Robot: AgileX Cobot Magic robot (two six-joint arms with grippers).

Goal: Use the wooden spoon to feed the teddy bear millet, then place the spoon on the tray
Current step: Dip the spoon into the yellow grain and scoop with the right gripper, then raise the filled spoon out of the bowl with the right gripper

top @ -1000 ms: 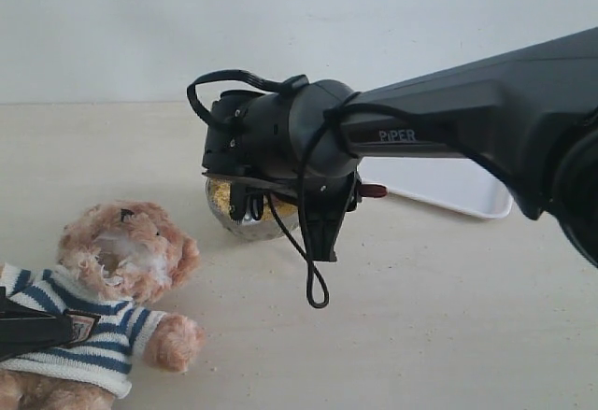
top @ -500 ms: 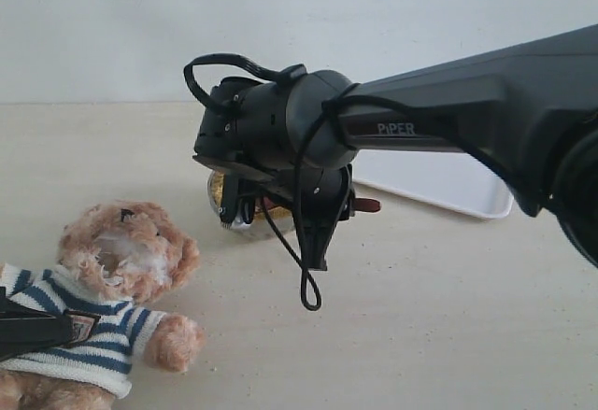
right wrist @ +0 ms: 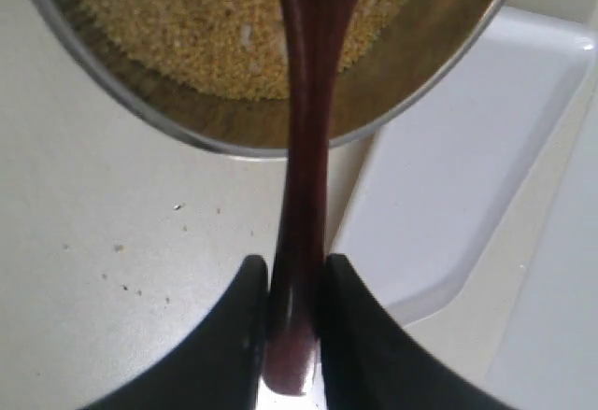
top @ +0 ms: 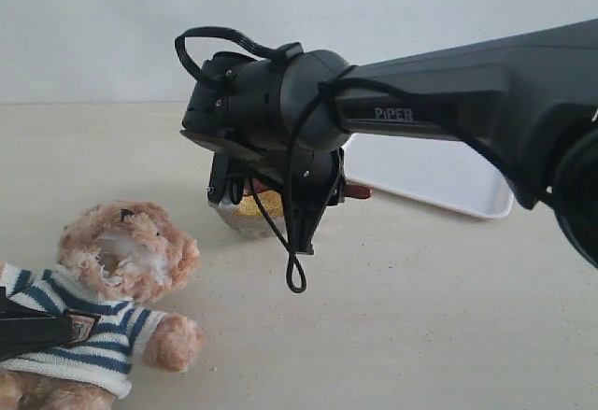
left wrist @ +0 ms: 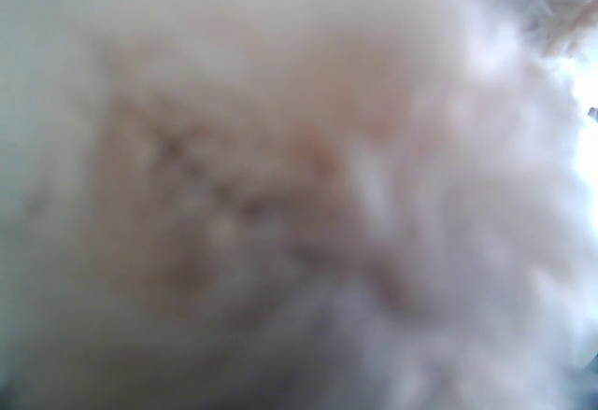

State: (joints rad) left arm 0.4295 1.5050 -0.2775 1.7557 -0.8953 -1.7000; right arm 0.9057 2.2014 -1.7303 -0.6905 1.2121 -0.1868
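Observation:
The wooden spoon [right wrist: 306, 148] is dark and glossy, and my right gripper [right wrist: 294, 284] is shut on its handle. Its wider end reaches over the millet [right wrist: 196, 27] in the silver bowl [right wrist: 234, 141] and runs out of frame. In the exterior view my right arm [top: 280, 120] hangs over the bowl [top: 241, 219], with the spoon handle's tip [top: 358, 191] sticking out. The teddy bear [top: 126, 256] lies at the lower left in its striped sweater. A black finger of my left gripper [top: 33, 331] lies across its chest. Blurred fur of the bear [left wrist: 299, 186] fills the left wrist view. The white tray [top: 448, 181] sits behind.
A loose black cable loop [top: 295, 275] hangs from my right wrist above the table. Millet specks [right wrist: 121, 247] dot the pale tabletop beside the bowl. The tray's rounded corner [right wrist: 411, 303] lies close to the bowl. A plain wall stands behind.
My right wrist has risen and shifted left over the bowl, which shows more below it. The spoon handle's tip moved left with it. The bear and left gripper have not moved.

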